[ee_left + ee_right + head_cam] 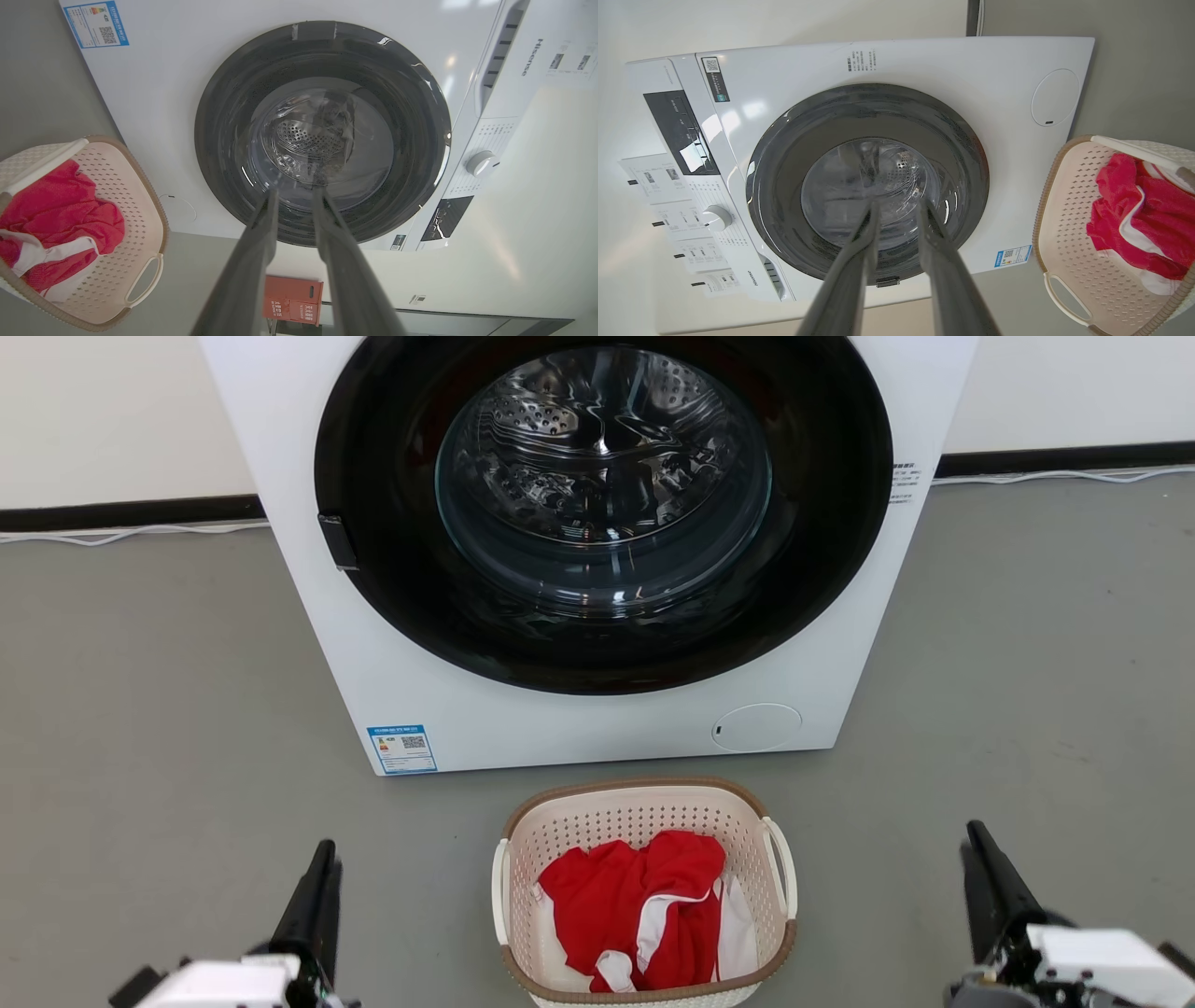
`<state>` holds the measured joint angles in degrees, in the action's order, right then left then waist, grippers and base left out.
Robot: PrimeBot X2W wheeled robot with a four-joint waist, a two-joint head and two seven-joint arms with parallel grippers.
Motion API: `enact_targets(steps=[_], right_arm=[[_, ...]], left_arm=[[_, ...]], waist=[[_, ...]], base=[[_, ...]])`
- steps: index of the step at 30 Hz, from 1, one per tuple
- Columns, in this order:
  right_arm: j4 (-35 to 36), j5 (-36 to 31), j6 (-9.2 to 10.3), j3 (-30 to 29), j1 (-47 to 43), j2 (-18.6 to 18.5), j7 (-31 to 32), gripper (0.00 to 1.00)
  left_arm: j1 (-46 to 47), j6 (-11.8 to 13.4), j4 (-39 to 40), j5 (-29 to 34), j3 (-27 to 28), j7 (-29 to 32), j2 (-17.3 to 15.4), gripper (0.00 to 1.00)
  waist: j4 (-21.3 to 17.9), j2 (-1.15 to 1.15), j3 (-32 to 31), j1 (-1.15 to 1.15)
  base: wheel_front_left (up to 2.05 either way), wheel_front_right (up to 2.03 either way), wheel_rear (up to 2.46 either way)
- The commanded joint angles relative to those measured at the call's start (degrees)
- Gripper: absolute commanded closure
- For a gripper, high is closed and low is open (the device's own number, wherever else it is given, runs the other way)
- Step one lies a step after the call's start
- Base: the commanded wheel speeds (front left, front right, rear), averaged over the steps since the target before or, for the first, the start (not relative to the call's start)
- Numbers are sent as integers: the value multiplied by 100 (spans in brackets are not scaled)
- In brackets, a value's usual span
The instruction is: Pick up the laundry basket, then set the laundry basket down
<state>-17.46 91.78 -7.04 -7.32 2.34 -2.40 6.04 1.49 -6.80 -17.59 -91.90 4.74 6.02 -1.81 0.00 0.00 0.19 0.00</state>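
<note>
Laundry basket [644, 814] sat on the grey floor [159, 709] between the two grippers, inboard of each and touching neither, with a red and white garment [644, 896] heaped inside it. Left gripper [323, 855] and right gripper [980, 845] each hung with fingers narrowly parted and nothing between them. Ahead of both sets of fingertips, just beyond the basket, stood the washing machine [420, 653], its door closed.

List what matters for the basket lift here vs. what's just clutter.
Job: basket, left claw, right claw, both open.
Just there: washer, red clothes inside the basket, cable along the wall.
</note>
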Motion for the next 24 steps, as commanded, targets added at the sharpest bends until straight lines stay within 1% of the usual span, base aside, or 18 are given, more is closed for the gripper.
enact_targets(steps=[1, 6, 10, 18, 24], right_arm=[[119, 2, -2, -1, 84, -18, -21, 0], [197, -11, -4, 40, 49, -19, -94, 0], [250, -73, -5, 88, 17, -38, -163, 0], [299, -425, -8, 193, 5, -123, -305, 0], [369, -1007, -10, 212, -3, -148, -407, 0]], left_arm=[[98, -2, 111, 1, -10, -29, -29, 0], [75, -5, 158, 0, -73, -116, -32, 0], [51, -7, 193, 10, -122, -185, -35, 0], [31, -11, 185, 167, -178, -303, -39, 0], [33, -9, 130, 586, -134, -405, -43, 0]], waist=[[0, 0, 2, 1], [3, 0, -12, 13], [6, 0, -4, 1], [10, 0, -6, 0], [17, 0, -13, 0]], base=[[0, 0, 0], [0, 0, 0], [0, 0, 0], [0, 0, 0], [0, 0, 0]])
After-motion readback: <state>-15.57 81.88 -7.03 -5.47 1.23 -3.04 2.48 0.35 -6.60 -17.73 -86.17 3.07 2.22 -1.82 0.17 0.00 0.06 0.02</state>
